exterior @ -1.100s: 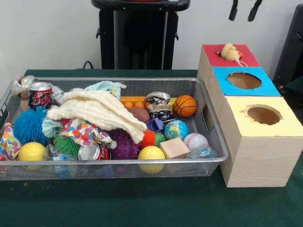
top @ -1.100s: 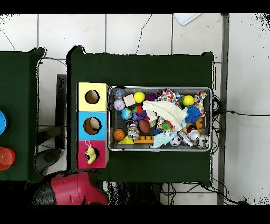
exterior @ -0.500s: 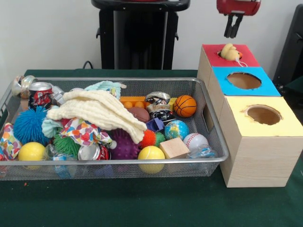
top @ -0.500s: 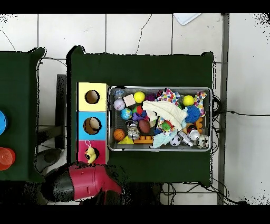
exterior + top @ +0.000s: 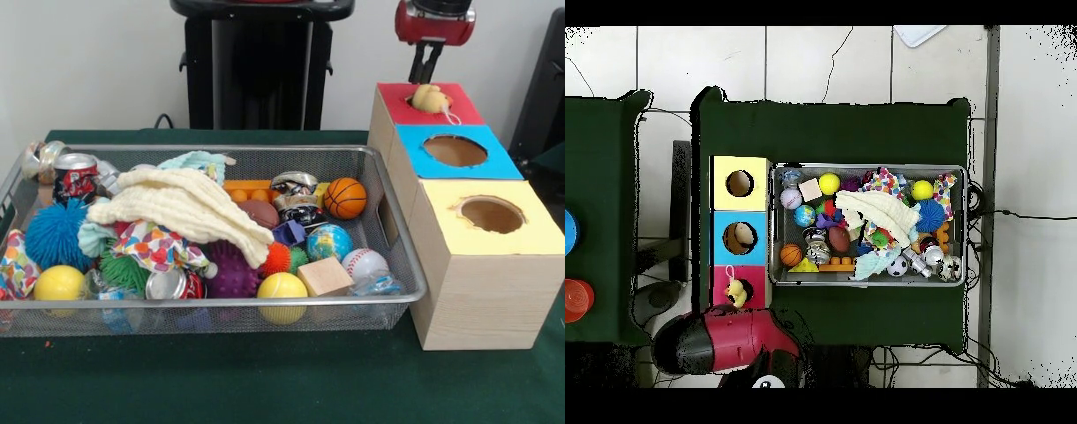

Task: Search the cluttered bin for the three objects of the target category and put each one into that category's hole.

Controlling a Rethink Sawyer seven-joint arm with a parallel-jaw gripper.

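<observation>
The claw (image 5: 425, 71) is down at the top of the yellow plush toy (image 5: 430, 97) — fingers close together, gripping it. The toy is sitting in the red box's hole (image 5: 415, 100), beside the cluttered wire bin (image 5: 393, 238).

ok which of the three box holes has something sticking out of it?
The red-topped box's hole: a yellow plush toy sits in it. The blue hole and yellow hole show nothing protruding.
</observation>
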